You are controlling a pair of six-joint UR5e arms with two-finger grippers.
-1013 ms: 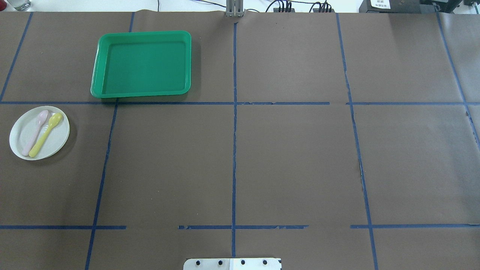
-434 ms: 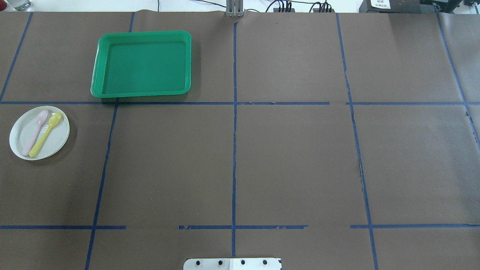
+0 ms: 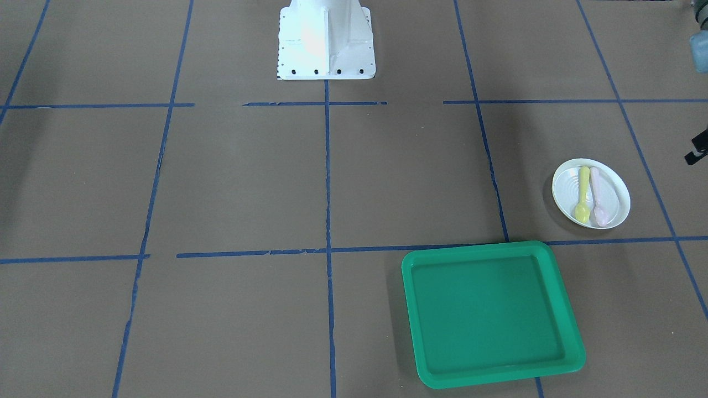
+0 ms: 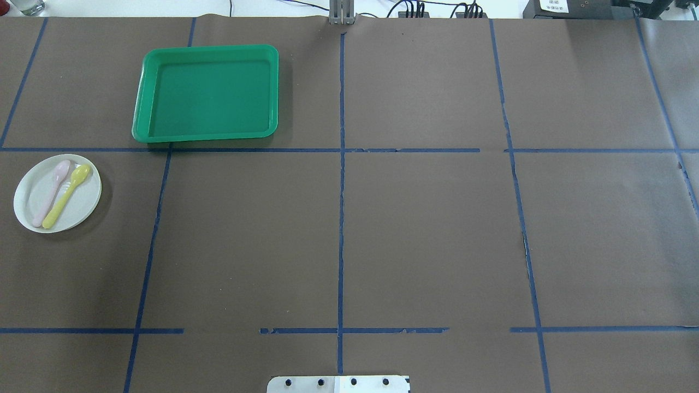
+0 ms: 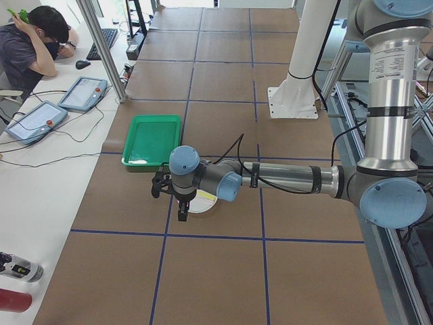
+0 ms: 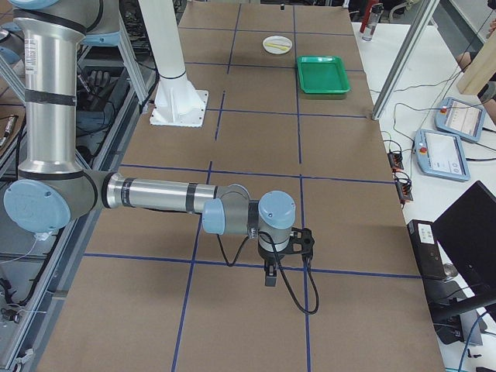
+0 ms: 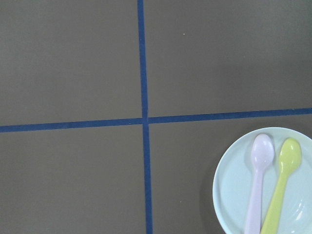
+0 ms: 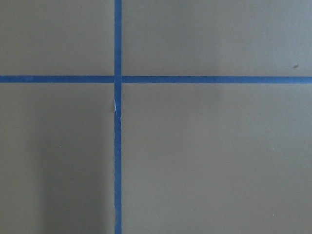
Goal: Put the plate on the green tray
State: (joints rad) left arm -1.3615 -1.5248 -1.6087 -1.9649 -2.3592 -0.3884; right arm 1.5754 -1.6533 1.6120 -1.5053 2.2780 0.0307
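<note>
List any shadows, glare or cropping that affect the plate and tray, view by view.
Overhead: plate and tray sharp, evenly lit, each with a soft shadow on its right. Front-facing: robot base blown out white. Left wrist: plate cropped at the lower-right corner. Exterior left: left arm covers part of the plate; pale glare on the tray floor.

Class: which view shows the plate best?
Overhead exterior: the plate is whole, large, unobstructed. Front-facing also shows it whole. Left wrist crops it; exterior left hides most behind the left gripper; exterior right shows it tiny; right wrist misses it.
</note>
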